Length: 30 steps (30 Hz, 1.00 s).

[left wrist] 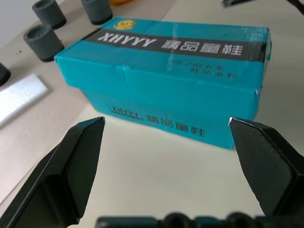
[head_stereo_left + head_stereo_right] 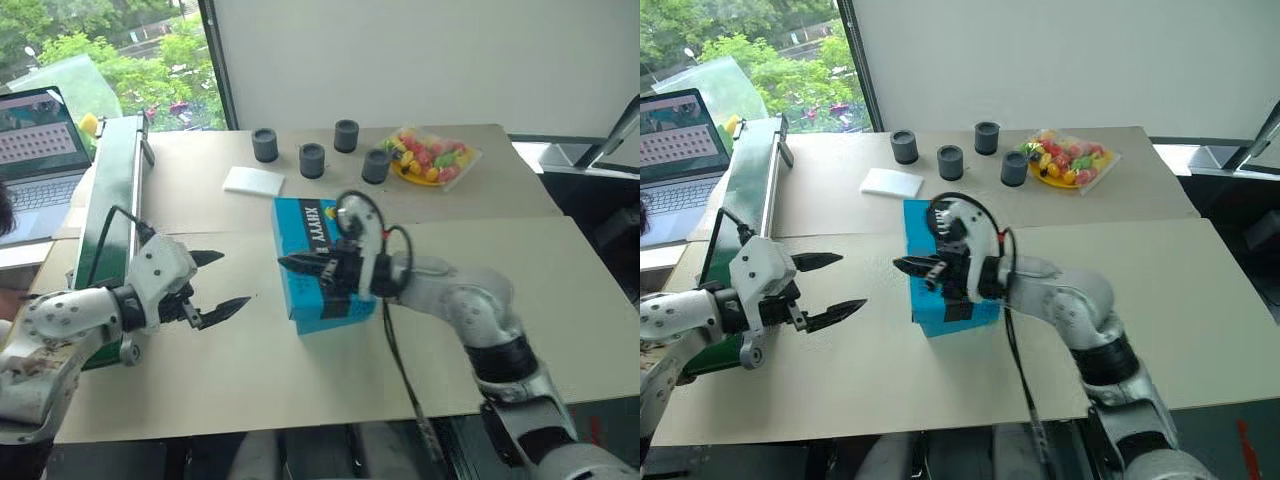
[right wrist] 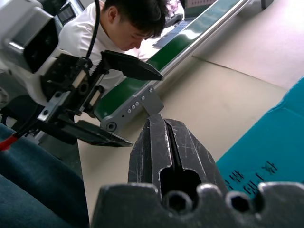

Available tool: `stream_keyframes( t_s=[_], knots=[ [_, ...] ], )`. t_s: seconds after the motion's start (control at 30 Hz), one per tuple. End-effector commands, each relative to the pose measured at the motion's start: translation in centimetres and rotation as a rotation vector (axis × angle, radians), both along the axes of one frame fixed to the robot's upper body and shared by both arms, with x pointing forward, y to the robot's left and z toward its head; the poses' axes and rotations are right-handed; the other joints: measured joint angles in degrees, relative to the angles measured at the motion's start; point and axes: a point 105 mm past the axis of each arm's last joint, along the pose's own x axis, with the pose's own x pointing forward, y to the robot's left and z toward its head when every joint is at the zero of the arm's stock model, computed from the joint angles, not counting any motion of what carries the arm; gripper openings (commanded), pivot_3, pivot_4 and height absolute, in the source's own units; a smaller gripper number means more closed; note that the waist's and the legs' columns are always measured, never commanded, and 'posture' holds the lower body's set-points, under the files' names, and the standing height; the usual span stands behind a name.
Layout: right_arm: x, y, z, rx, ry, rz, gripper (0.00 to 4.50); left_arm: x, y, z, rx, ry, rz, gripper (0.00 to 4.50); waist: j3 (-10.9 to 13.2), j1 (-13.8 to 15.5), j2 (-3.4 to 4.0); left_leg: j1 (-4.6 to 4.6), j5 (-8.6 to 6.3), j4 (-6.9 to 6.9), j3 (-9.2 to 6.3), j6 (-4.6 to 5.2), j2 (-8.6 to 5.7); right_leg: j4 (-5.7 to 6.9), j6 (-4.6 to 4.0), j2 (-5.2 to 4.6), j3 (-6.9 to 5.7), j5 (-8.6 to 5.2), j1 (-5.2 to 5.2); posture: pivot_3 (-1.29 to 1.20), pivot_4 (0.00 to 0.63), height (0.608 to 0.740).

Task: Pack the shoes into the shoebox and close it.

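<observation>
Beige tabletop (image 2: 480, 200) made of two boards with a seam across the middle. Plain white wall (image 2: 420, 60) behind it. Window (image 2: 100, 50) at far left, daylight, green trees outside. Green conveyor (image 2: 108, 200) runs along the tabletop's left edge, open laptop (image 2: 35, 150) beyond it. Dark floor on the right.

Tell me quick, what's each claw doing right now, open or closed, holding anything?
Left claw: open, holding nothing, beside the closed shoebox.
Right claw: closed, holding nothing, over the shoebox lid.
</observation>
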Motion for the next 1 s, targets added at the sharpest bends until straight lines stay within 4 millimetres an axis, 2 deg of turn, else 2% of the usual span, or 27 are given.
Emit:
stream_keyframes(
  t_s=[0.03,0.17,0.3,0.47,0.67,0.73,0.8,0.83,0.9,1.0],
  knots=[
    [3.0,1.0,-0.1,-0.045,-0.078,-0.085,0.02,-0.7,-0.1,1.0,0.004,-0.029,-0.007,4.5,0.0,0.3,-0.03,0.03,0.0,0.0,0.0,0.0,0.01,0.0,0.0,0.01,-0.02,0.0,0.01,0.0,0.15,0.74],
    [5.5,1.4,-1.6,-0.125,-0.121,-0.165,0.02,-0.8,-0.2,0.8,-0.006,-0.028,0.008,4.5,-0.1,0.4,-0.09,0.01,0.0,0.0,-0.03,-0.01,0.0,0.0,-0.01,-0.04,-0.07,0.0,0.02,0.0,0.15,0.74],
    [7.0,0.6,-4.5,-0.199,-0.077,-0.223,0.02,-1.0,-0.5,0.7,-0.018,-0.028,0.019,4.5,-0.1,0.2,-0.1,-0.01,-0.03,-0.02,-0.04,-0.05,0.0,0.01,-0.01,-0.11,-0.08,0.03,-0.01,0.0,0.15,0.74],
    [6.6,0.3,-8.0,-0.295,-0.019,-0.195,0.02,-1.1,-0.5,0.7,-0.019,-0.032,0.036,4.5,-0.1,0.1,-0.14,0.22,-0.03,-0.03,-0.05,-0.05,0.01,0.14,-0.06,-0.1,-0.08,0.06,0.14,0.0,0.15,0.74],
    [5.6,0.8,-9.9,-0.332,0.03,-0.149,0.02,-1.4,-0.5,0.8,-0.018,-0.034,0.049,4.5,-0.3,0.1,-0.23,0.48,-0.03,-0.03,-0.03,-0.06,0.0,0.22,-0.09,-0.07,-0.07,0.03,0.32,0.0,0.15,0.74],
    [5.7,1.2,-9.5,-0.303,0.029,-0.154,0.02,-1.5,-0.5,0.8,-0.02,-0.038,0.057,4.5,-0.3,0.1,-0.24,0.49,-0.04,-0.04,-0.03,-0.07,0.0,0.3,-0.09,-0.08,-0.06,0.02,0.3,0.0,0.15,0.74],
    [6.1,1.5,-8.1,-0.233,0.017,-0.172,0.02,-1.5,-0.4,0.9,-0.028,-0.046,0.073,4.5,-0.3,-0.1,-0.24,0.51,-0.05,-0.03,-0.03,-0.08,0.0,0.38,-0.11,-0.07,-0.06,0.0,0.29,0.0,0.15,0.74],
    [6.4,1.7,-6.9,-0.189,0.002,-0.183,0.02,-1.4,-0.3,0.9,-0.037,-0.053,0.086,4.5,-0.3,-0.2,-0.24,0.54,-0.05,-0.03,-0.03,-0.08,0.0,0.43,-0.12,-0.07,-0.04,-0.01,0.28,0.0,0.15,0.74],
    [7.0,1.7,-3.3,-0.047,-0.009,-0.214,0.02,-1.0,0.0,1.2,-0.065,-0.081,0.142,4.5,-0.3,-0.3,-0.24,0.56,-0.05,-0.03,-0.02,-0.08,0.0,0.49,-0.14,-0.04,-0.03,-0.02,0.28,0.0,0.15,0.74],
    [7.5,0.5,1.1,0.116,-0.009,-0.243,0.02,-0.5,0.3,1.6,-0.132,-0.115,0.224,4.5,-0.3,-0.2,-0.24,0.52,-0.04,-0.03,-0.05,-0.09,0.02,0.54,-0.15,-0.02,-0.03,-0.01,0.21,0.0,0.15,0.74]
  ],
)
